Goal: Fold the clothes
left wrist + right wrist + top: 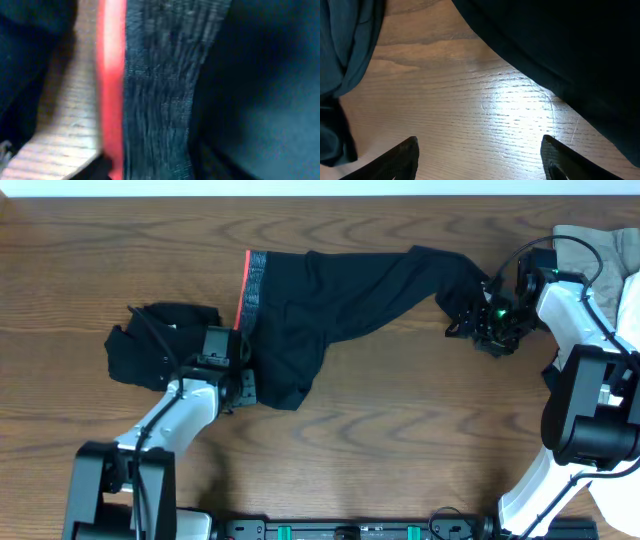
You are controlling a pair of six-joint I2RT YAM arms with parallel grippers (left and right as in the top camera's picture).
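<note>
- The black pants (330, 300) lie spread on the table (400, 430), in the middle toward the far edge, and the legs reach toward the right edge.
- The grey waistband (160, 90) with its red-orange edge (111, 75) faces the left edge.
- My left gripper (238, 375) is low over the waist end. Its fingers are partly open and closing on the waistband.
- My right gripper (479, 145) is at the leg ends. Its fingers (405, 157) are apart with bare wood between them.
- A second black garment (160, 345) lies bunched near the left edge.
- The khaki and white pieces (600, 240) lie at the far right corner.
</note>
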